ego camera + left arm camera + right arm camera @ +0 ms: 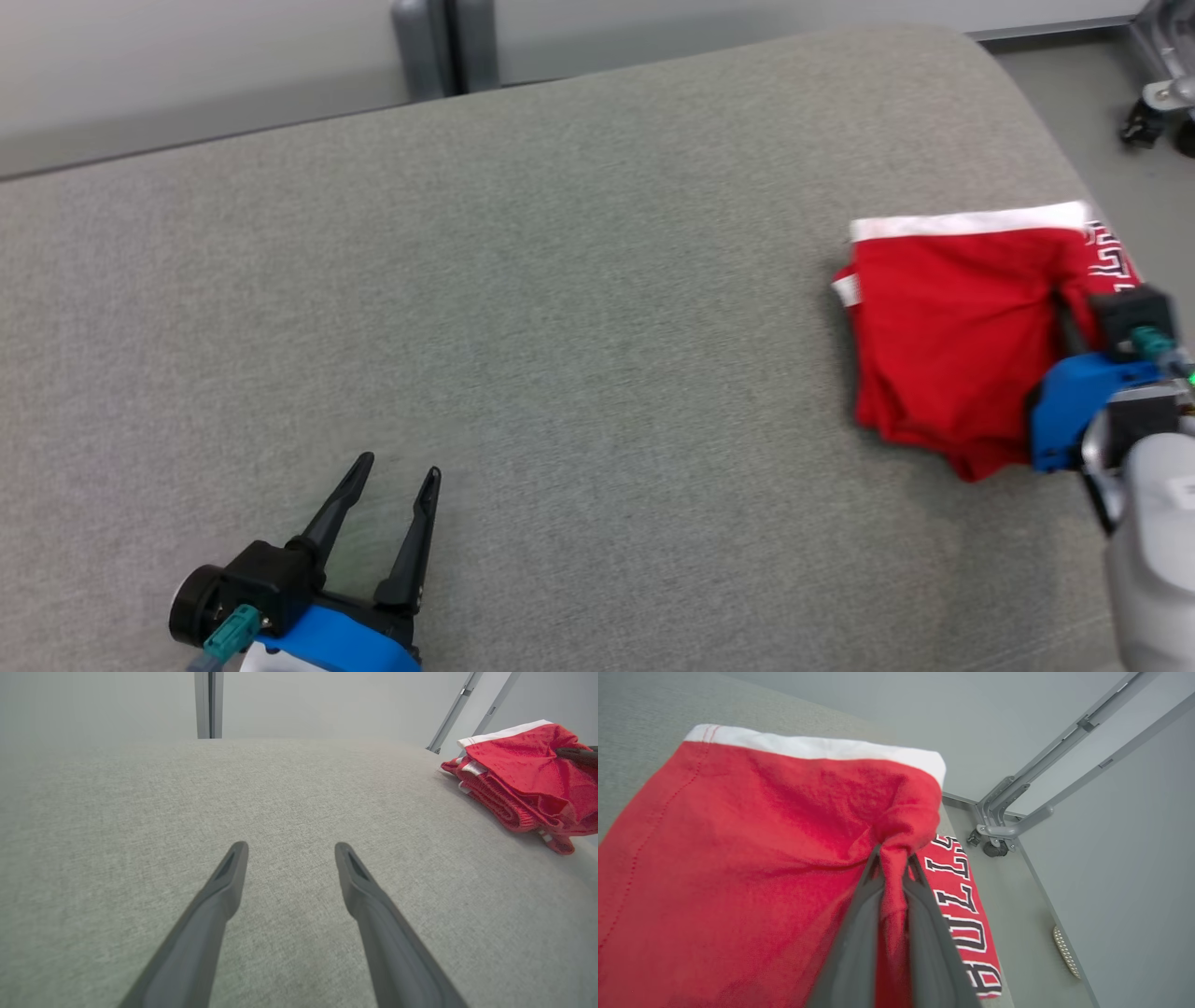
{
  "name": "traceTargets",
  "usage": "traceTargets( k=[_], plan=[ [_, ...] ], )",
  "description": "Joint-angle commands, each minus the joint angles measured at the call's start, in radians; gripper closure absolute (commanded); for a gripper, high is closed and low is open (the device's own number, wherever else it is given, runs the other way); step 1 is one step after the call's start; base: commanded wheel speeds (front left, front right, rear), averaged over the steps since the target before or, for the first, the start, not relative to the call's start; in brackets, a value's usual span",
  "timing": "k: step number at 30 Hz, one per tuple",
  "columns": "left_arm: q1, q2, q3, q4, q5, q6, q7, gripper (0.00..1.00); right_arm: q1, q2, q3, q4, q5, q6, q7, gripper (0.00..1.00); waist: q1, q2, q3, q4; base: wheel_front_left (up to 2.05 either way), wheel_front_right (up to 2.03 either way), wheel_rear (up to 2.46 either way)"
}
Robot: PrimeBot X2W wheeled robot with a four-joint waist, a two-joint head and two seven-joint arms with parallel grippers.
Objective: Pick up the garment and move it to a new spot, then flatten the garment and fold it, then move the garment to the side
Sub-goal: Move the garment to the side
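I see the red garment (952,336) lying folded into a thick packet at the right edge of the grey cloth-covered table (560,280), closer to the table's far right corner than to its near side. A white band (971,224) runs along the side of the garment that faces the far edge of the table. A strip with black and white letters (966,914) sticks out from under the packet, toward the table's right edge.

The right gripper (894,856) comes in from the table's right side. Its two dark fingers (859,933) are closed on a bunched ridge of the top red layer, and the cloth is squeezed between them and wrinkles around the tips. From the left wrist camera the garment (528,770) shows as several stacked layers, with one finger of the right gripper (577,755) resting on top.

The left gripper (400,467) is at the near left part of the table, well apart from the garment. Its fingers (224,891) stand wide apart with nothing between them, low over the bare cloth of the table.

Beyond the table's right edge I see the grey floor (1031,914) and a metal frame on a small caster (999,830). Behind the table's far edge a grey post (434,47) stands against the pale wall.
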Motion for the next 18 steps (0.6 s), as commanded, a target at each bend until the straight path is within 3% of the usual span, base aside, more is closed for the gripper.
traceTargets(
  k=[1, 8, 9, 10, 11, 18],
  plan=[
    [-0.015, 0.007, 0.008, -0.007, -0.006, 0.002, -0.002, 0.0, 0.018, -0.019, -0.053, -0.043, -0.032, 0.0, 0.024, 1.0, -0.0001, -0.0001, 0.031, 0.035, 0.0, 0.0, 0.0],
    [-0.034, 0.035, 0.006, -0.022, -0.018, 0.002, -0.002, 0.0, 0.095, 0.043, -0.21, -0.293, -0.154, 0.0, 0.147, 1.0, -0.0001, -0.0001, 0.072, 0.071, 0.0, 0.0, 0.0],
    [-0.037, 0.039, 0.007, -0.022, -0.02, 0.002, -0.002, 0.0, 0.102, 0.055, -0.224, -0.32, -0.165, 0.0, 0.155, 0.71, -0.0001, -0.0001, 0.076, 0.075, 0.0, 0.0, 0.0],
    [-0.041, 0.041, 0.007, -0.022, -0.021, 0.002, -0.002, 0.0, 0.102, 0.063, -0.251, -0.352, -0.176, -0.001, 0.158, 0.54, -0.0001, -0.0001, 0.08, 0.078, 0.0, 0.0, 0.0],
    [-0.046, 0.044, 0.007, -0.022, -0.022, 0.002, -0.002, 0.0, 0.102, 0.069, -0.272, -0.379, -0.193, -0.001, 0.158, 0.0, -0.0001, -0.0001, 0.084, 0.081, 0.0, 0.0, 0.0],
    [-0.043, 0.055, 0.016, -0.014, -0.029, 0.002, -0.002, 0.0, 0.086, 0.118, -0.368, -0.489, -0.268, -0.001, 0.139, 0.0, -0.0001, -0.0001, 0.085, 0.089, 0.0, 0.0, 0.0]
  ],
)
